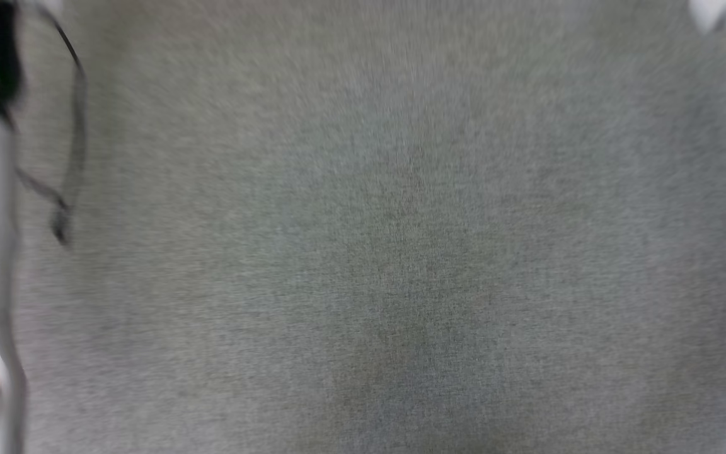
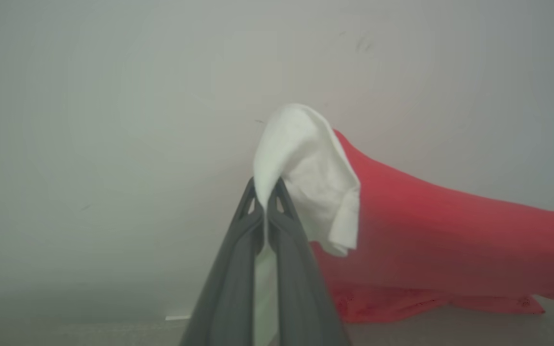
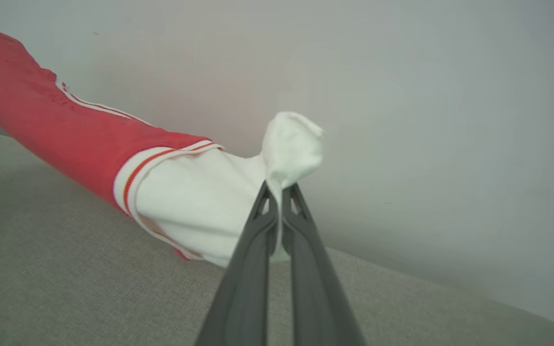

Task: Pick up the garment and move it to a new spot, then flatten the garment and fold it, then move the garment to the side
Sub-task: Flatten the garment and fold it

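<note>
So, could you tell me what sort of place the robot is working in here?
Likely a plain indoor room, perhaps a test setup: a wide grey woven fabric surface, a bare pale wall behind it, and the red garment held up by its white sleeve ends.

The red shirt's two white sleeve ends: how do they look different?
The white sleeve end in the left gripper shows no stripes; the white sleeve end in the right gripper joins the red sleeve at a red-and-white striped band. The left one flops over in a loose fold; the right one bunches into a small knob above the fingertips. Both are soft white cloth, pinched between shut dark grey fingers.
</note>
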Controlling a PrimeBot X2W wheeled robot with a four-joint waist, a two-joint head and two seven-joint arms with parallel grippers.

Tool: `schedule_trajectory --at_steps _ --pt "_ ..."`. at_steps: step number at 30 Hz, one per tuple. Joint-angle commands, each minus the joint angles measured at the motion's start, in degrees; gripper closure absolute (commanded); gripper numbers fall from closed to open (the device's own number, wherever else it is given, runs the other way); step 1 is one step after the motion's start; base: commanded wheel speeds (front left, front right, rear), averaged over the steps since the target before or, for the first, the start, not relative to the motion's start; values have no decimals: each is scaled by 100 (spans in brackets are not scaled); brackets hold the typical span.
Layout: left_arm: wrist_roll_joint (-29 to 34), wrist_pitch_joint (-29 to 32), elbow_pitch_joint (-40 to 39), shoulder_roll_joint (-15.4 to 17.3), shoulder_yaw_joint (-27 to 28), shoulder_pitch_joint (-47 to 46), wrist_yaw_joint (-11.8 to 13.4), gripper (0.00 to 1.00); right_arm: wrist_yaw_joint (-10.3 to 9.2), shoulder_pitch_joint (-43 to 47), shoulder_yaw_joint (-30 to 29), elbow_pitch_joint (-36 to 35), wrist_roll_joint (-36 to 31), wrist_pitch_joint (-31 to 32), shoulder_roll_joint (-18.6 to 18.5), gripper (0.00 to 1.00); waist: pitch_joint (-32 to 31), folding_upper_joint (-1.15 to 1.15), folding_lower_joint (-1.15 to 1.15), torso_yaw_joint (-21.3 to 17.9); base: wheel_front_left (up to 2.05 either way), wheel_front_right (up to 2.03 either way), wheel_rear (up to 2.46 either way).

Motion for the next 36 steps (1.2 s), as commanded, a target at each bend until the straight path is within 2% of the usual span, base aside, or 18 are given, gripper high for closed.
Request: schedule_trajectory --at_steps 1,5,8,17,25,29,31,32,33,34,35,36 --pt "3 -35 -238 -28 75 569 -7 100 -7 476 -54 -157 55 18 -126 100 -564 0 0 130 0 0 0" --pt "47 -34 -1009 -163 363 2104 37 100 -6 1826 -263 -629 223 93 -224 100 -1181 0 0 218 0 0 0" --pt "172 -34 -1529 -346 438 3181 172 100 -7 2807 -481 -962 291 207 -258 100 -1588 0 0 282 0 0 0" --pt "301 138 -2336 -485 275 5825 584 100 -7 5655 -1204 -1875 521 888 112 100 -2632 0 0 349 0 0 0" --pt "226 641 -3081 -500 145 7521 996 100 -6 7713 -1856 -2523 261 1752 639 100 -3262 0 0 359 0 0 0" --pt "167 804 -3284 -527 74 8001 1074 100 -6 8389 -2096 -2751 -208 2122 900 100 -3377 0 0 381 0 0 0" --pt "135 808 -3308 -533 80 8082 1076 100 -6 8484 -2112 -2807 -376 2187 943 96 -3384 0 0 387 0 0 0" --pt "134 791 -3317 -528 78 8136 1084 100 -6 8576 -2133 -2835 -450 2241 1036 86 -3391 0 0 395 0 0 0" --pt "138 797 -3312 -536 58 8188 1096 100 -6 8655 -2152 -2861 -558 2282 1094 67 -3398 0 0 405 0 0 0" --pt "114 792 -3315 -573 39 8223 1101 100 -7 8703 -2167 -2879 -659 2309 1127 56 -3399 0 0 418 0 0 0" --pt "121 778 -3316 -590 11 8241 1095 100 -6 8738 -2190 -2889 -664 2342 1215 0 -3398 0 0 443 0 0 0" --pt "132 776 -3307 -602 -16 8251 1087 100 -6 8751 -2207 -2911 -699 2348 1264 0 -3394 0 0 470 0 0 0"
